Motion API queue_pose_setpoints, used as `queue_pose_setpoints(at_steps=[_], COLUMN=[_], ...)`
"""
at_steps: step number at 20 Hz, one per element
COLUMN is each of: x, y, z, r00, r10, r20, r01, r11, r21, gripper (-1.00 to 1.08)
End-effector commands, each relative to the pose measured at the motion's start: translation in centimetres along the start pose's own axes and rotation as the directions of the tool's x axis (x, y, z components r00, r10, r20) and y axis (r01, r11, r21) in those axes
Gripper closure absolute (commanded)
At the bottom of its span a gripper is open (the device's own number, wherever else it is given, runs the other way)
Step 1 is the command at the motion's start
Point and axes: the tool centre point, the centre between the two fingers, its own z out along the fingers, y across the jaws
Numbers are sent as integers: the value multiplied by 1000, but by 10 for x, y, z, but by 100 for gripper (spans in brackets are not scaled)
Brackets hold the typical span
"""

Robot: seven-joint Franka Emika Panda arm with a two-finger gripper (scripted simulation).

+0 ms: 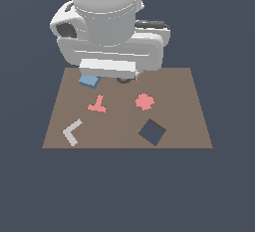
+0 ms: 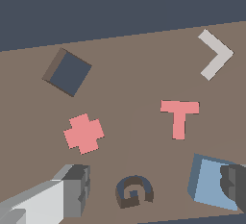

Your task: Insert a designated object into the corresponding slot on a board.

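Brown board [image 1: 189, 106], arm hunched low, fingers [image 2: 77, 189] spread

The arm [image 1: 107, 24] is white and rounded, with one dark grey panel on its side. The fingers [image 2: 77, 189] are light grey with dark grey ribbed pads.

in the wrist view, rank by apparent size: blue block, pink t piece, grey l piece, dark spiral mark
1. blue block, though it is nearest the camera and partly hidden
2. pink T piece and grey L piece, too alike to rank
3. dark spiral mark
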Motion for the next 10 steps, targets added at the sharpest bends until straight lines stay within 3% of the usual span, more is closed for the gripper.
queue_pose_setpoints(at_steps=[1,10], x=[-10,-54], y=[20,90], z=[15,73], r00=[999,986], r10=[35,165], r20=[5,19], r01=[-35,-165], r11=[999,986], r21=[-5,-24], gripper=[-92,-92])
